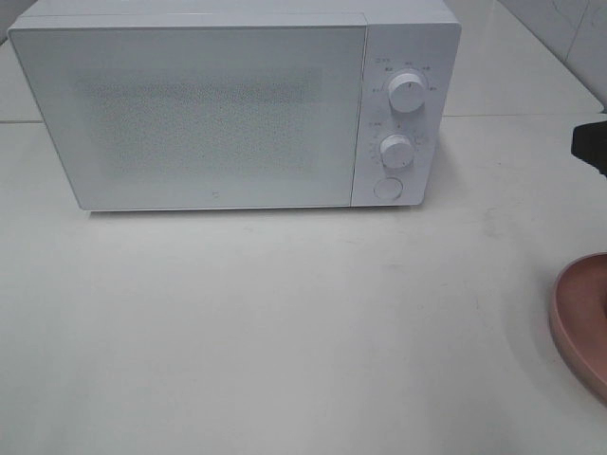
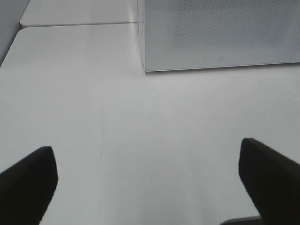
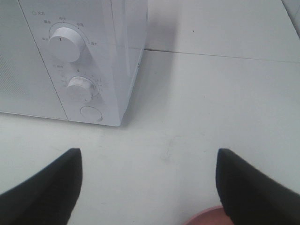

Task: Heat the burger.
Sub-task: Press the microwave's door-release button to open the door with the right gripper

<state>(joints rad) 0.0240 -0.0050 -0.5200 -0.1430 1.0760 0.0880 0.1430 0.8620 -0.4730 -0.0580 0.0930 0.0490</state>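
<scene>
Gaping empty, left fingers [image 2: 28, 183] and right fingers [image 3: 47, 183] hover — a hard push could skid the shut microwave [image 1: 190, 114] backward.

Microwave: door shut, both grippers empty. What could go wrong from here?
1. The round button sits right under the lower knob; the wide-open right gripper might bump the knob while pressing.
2. The pink plate is cut off at the high view's edge and the burger is out of sight, so locating it may fail.

Left hand [image 2: 145, 150], right hand [image 3: 148, 152]: wide, empty.
</scene>
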